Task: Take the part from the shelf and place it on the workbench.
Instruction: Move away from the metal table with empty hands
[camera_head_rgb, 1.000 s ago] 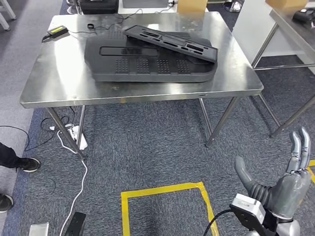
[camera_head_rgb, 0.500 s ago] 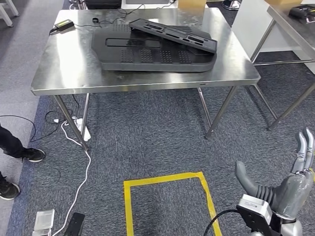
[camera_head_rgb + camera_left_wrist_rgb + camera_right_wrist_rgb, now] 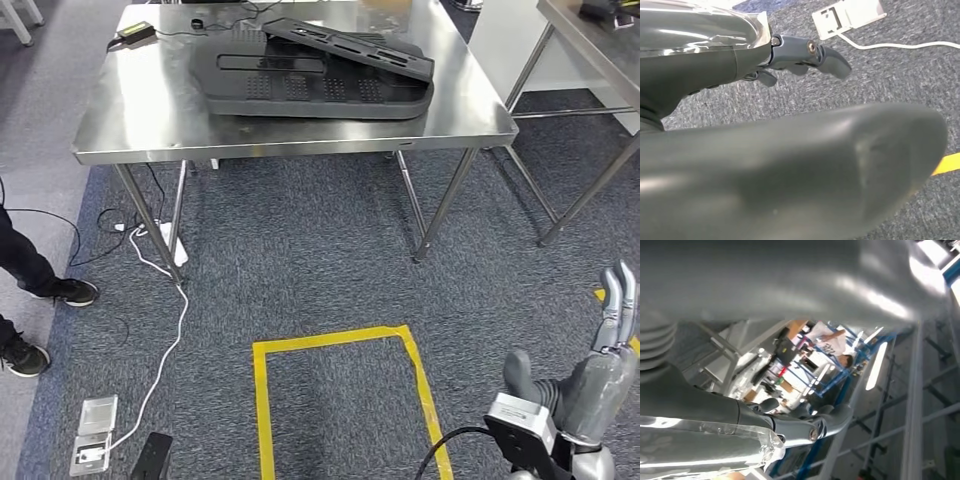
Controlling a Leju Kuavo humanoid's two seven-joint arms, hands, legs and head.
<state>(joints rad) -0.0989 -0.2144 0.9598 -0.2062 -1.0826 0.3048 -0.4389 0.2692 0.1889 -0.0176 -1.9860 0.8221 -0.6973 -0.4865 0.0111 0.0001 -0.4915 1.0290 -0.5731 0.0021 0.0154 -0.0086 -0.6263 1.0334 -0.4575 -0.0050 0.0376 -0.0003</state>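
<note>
Parts (image 3: 317, 75) of black plastic are seen lying on the steel bench (image 3: 151, 110): a broad perforated panel flat on the top toward the far edge, and a narrower slotted piece (image 3: 351, 45) resting tilted across its far right portion. A small dark device (image 3: 136, 32) with a cable is seen at the far left corner of the bench.

The right robot hand (image 3: 596, 375) is raised at the lower right of the head view, with its fingers (image 3: 617, 300) extended upward and apart, the thumb (image 3: 521, 372) set off to the side, and nothing held. In the left wrist view, the left robot hand (image 3: 806, 52) is seen over grey carpet with fingers loosely extended and nothing between them.

Compared with the earlier frames, the whole scene is shifted: the bench is seen higher in the picture, which is taken as camera motion, not a move of the parts. The yellow tape square (image 3: 340, 400) on the floor is seen slightly higher as well. The right robot hand remains unclosed in much the same pose, the thumb drawn in a little. A person's shoes (image 3: 45, 320) are seen at the left edge, beside a white cable (image 3: 162, 340) and a floor box (image 3: 92, 448).
</note>
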